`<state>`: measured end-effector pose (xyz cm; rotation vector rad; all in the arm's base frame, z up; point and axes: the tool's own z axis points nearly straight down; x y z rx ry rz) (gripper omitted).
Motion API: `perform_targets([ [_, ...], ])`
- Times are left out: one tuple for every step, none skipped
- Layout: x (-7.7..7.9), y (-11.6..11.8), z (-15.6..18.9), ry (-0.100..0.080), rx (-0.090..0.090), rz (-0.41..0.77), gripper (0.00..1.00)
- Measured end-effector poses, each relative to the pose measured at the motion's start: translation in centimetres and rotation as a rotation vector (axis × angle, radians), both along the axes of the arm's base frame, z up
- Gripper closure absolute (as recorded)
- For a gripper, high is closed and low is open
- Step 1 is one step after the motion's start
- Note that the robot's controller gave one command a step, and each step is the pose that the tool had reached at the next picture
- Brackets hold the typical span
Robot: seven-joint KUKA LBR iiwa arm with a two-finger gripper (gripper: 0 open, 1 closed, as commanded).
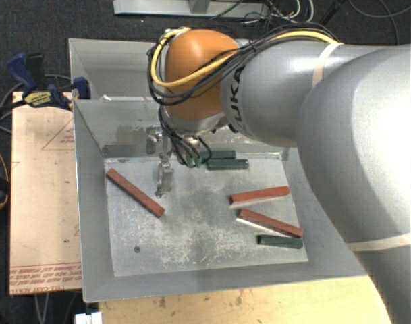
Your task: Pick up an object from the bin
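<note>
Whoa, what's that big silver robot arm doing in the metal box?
The silver arm reaches into the grey bin to pick something out. Its pincer hangs low, right beside a reddish-brown stick lying slantwise on the left. Nothing can be seen in it yet. On the right lie a red stick, a second red stick and a dark green stick; dark green bars lie at the back.

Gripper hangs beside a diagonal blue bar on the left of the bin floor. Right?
Not quite: the bar is reddish-brown, not blue. The camera view shows the gripper hanging beside that diagonal bar on the left of the bin floor, as you said.
</note>
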<state>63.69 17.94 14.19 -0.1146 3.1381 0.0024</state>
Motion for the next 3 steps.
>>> perform_targets([
  [-3.6, -0.9, -7.6, 0.008, -0.001, 0.073, 0.00],
  [-4.1, 2.1, -7.2, -0.002, 0.001, 0.101, 0.00],
  [0.9, 1.6, -7.1, -0.004, 0.001, -0.075, 0.00],
])
